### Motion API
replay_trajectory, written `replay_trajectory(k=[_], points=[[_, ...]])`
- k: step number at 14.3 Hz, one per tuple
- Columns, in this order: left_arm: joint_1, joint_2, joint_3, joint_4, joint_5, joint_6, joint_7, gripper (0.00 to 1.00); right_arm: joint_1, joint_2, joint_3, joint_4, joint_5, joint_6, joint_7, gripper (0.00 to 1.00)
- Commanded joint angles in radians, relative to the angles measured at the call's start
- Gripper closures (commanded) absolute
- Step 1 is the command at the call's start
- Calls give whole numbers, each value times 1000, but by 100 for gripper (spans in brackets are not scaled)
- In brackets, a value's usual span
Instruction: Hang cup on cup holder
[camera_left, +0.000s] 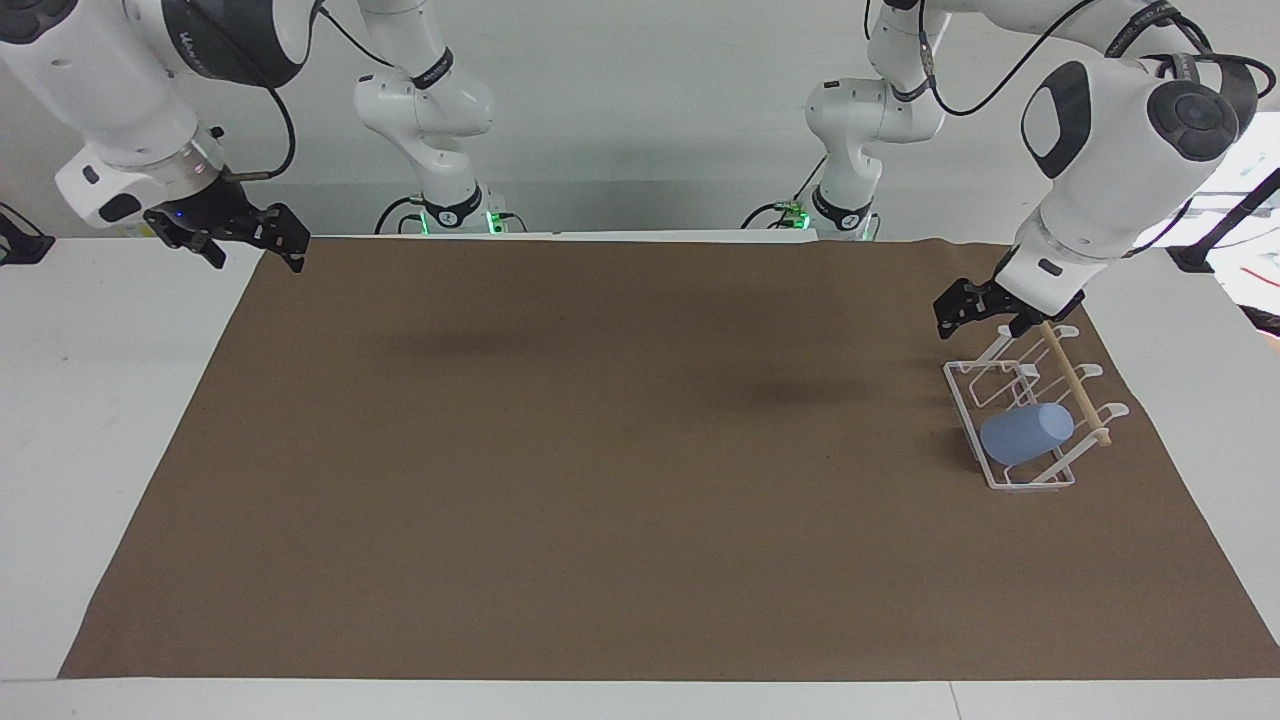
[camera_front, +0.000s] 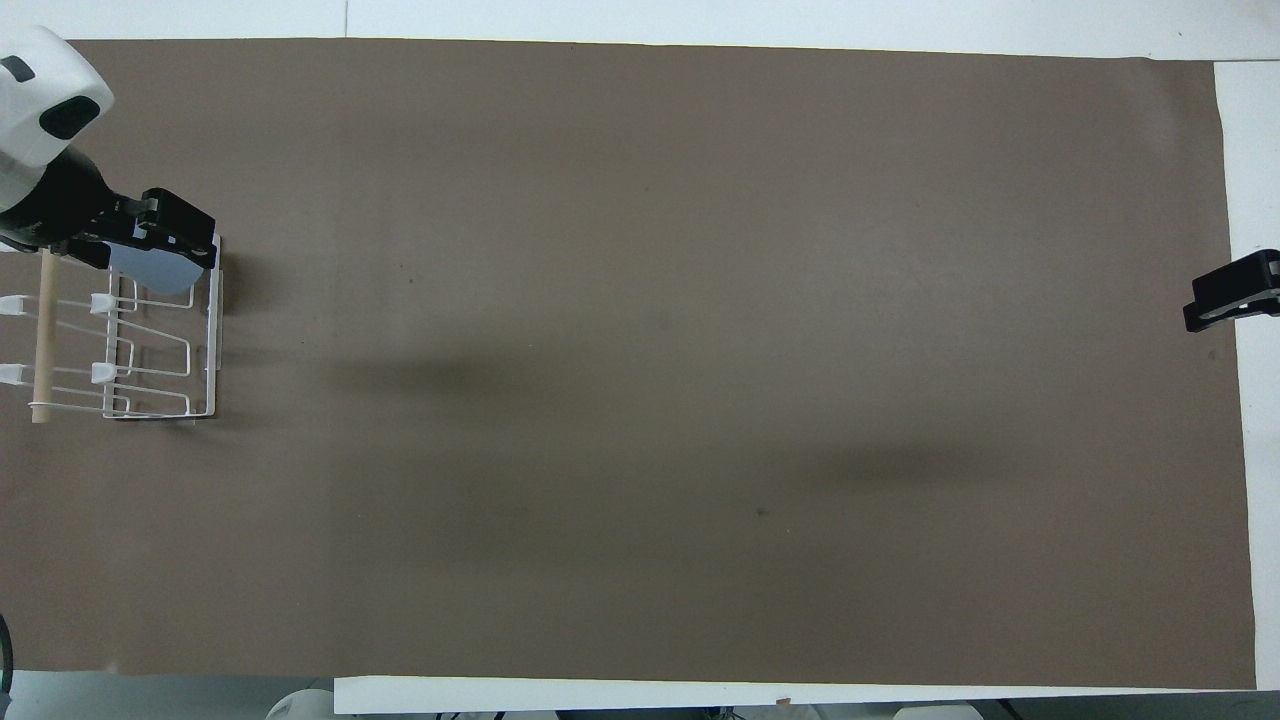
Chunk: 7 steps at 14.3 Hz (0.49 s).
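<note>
The light-blue cup lies slanted on a prong of the white wire cup holder, at the holder's end farther from the robots, toward the left arm's end of the table. My left gripper hangs open and empty in the air over the holder's end farther from the robots, above the cup. In the overhead view the left gripper covers part of the cup on the cup holder. My right gripper waits open and empty over the table's other end; its tip shows at the cloth's edge.
A brown cloth covers most of the white table. The holder's wooden dowel runs across the top of the prongs.
</note>
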Motion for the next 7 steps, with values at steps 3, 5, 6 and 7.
replay_trajectory(k=[3,5,6,7], points=[[5,20,17,52,-9,-36,18,0,-5,-20,3,-24,16,14,6,1],[5,20,17,52,-10,-36,16,0,-5,-20,3,-24,16,14,6,1],[5,20,17,52,-10,-36,16,0,-5,-20,3,-24,16,14,6,1],[5,20,16,52,-10,-34,16,0,-5,-20,3,-24,16,14,6,1]])
